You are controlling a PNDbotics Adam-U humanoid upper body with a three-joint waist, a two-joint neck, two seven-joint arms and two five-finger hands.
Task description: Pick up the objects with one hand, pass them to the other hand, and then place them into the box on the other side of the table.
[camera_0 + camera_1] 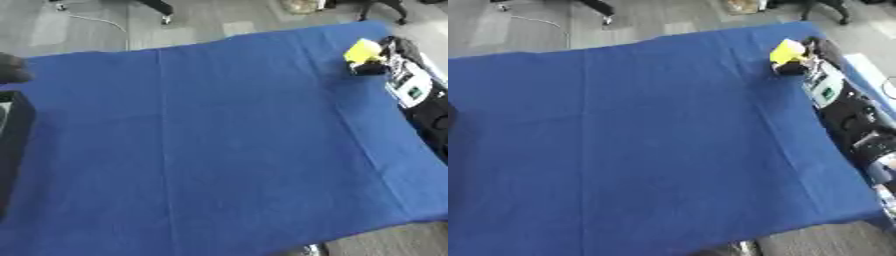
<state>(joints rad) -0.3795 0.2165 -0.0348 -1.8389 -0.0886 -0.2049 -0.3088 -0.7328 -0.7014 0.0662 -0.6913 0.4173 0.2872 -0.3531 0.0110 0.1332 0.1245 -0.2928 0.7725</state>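
Blue cloth covers tabletop (219, 150). Yellow object (362, 50) sits near far right corner of tabletop, right robot hand (372, 67) dark beneath and beside it, touching; whether fingers curl round it, cannot tell. Dark box (12, 145) at left edge of tabletop, well apart from yellow object. Left robot hand partly seen at left edge.

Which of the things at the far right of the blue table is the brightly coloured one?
The yellow object at the far right corner; the items beside it are black or white.
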